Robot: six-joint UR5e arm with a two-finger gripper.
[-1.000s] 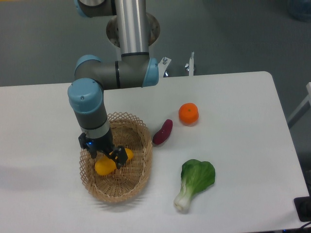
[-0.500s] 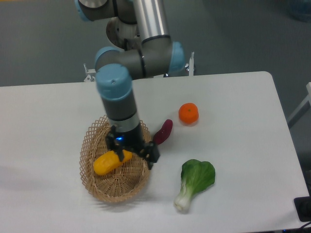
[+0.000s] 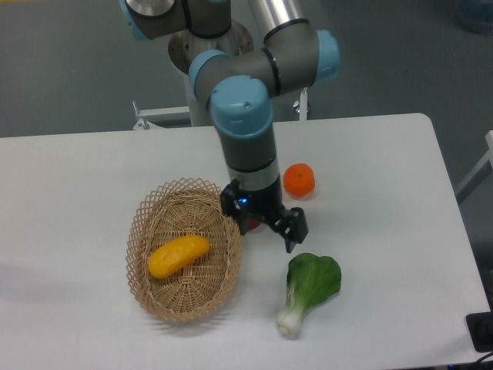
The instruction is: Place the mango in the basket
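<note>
The purple-red vegetable (image 3: 248,224) is almost wholly hidden behind the tool (image 3: 266,229), only a sliver showing at the basket's right rim. The tool hangs just right of the basket (image 3: 154,297), its dark fingers spread apart and holding nothing. The mango (image 3: 178,256) lies tilted inside the basket, near its middle. On the white desk (image 3: 385,193) an orange (image 3: 299,180) sits beside the arm, and a bok choy (image 3: 308,290) lies just below the tool
</note>
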